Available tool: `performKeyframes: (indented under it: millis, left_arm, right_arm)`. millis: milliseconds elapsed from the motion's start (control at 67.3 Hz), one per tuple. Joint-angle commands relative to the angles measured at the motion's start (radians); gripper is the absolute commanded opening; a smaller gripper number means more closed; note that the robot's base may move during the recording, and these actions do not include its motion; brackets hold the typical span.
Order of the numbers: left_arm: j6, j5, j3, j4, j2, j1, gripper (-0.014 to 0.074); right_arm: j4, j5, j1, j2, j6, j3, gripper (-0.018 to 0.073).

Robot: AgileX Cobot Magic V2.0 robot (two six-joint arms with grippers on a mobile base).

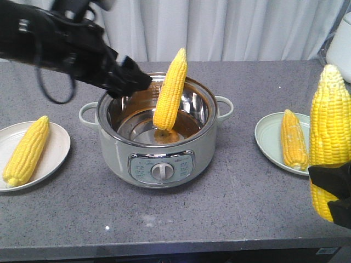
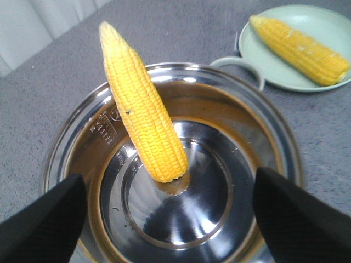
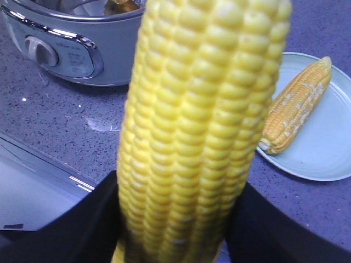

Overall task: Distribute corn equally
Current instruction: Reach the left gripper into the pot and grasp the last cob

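- The right gripper (image 1: 330, 183) is clamped on the lower part of the held cob (image 1: 329, 120). The cob stands upright at the near right corner, just near of the right plate (image 1: 267, 137).
- The right plate carries one cob, the right cob (image 1: 293, 139). The left plate (image 1: 57, 148) carries the left cob (image 1: 26, 150).
- The left gripper (image 1: 134, 76) hovers over the far left rim of the pot (image 1: 164, 164), jaws spread wide with nothing between them.
- The pot cob (image 1: 170, 90) leans tip-up, its butt on the pot floor.
- Risk: the held cob is gripped low and looks top-heavy, so tilting it to lay it down could make it swing or slip.
- Risk: set down carelessly, it could knock the right cob, or roll off the shallow plate.
- Risk: the pot cob rests on slick steel, so a one-sided nudge could drop it flat and make it harder to grasp.
- Risk: if both spare cobs go to one plate, the shares come out unequal.
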Motion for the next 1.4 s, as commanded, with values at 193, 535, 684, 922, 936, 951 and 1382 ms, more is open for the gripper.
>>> performKeyframes:
  millis: [193,535,684,922,936,951,1382]
  left_arm:
    - [-0.357,0.006,-0.204,0.249,0.151,-0.073,0.0601]
    - [-0.430,0.052,-0.346,0.247,0.302,-0.073,0.0601]
    - [-0.455,0.044,-0.378,0.247,0.355,-0.073,0.0601]
    - [-0.480,0.001,-0.377,0.247,0.404,-0.073,0.0596]
    - [-0.480,-0.004,-0.377,0.247,0.406,-0.073,0.0596]
    - [-0.480,-0.006,-0.377,0.247,0.408,-0.073,0.0596]
    - [-0.481,-0.072,-0.377,0.233,0.483,-0.073,0.0594]
  right_arm:
    - [-0.011,-0.061,-0.002,-0.007,-0.009,-0.025,0.0183]
    - [-0.011,-0.061,-0.002,-0.007,-0.009,-0.025,0.0183]
    - [-0.011,-0.061,-0.002,-0.007,-0.009,-0.025,0.0183]
    - [-0.011,-0.061,-0.002,-0.007,-0.009,-0.025,0.0183]
    - [-0.011,-0.061,-0.002,-0.007,-0.009,-0.025,0.0183]
    - [-0.011,-0.061,-0.002,-0.007,-0.009,-0.025,0.0183]
    - [-0.011,-0.061,-0.002,-0.007,-0.009,-0.025,0.0183]
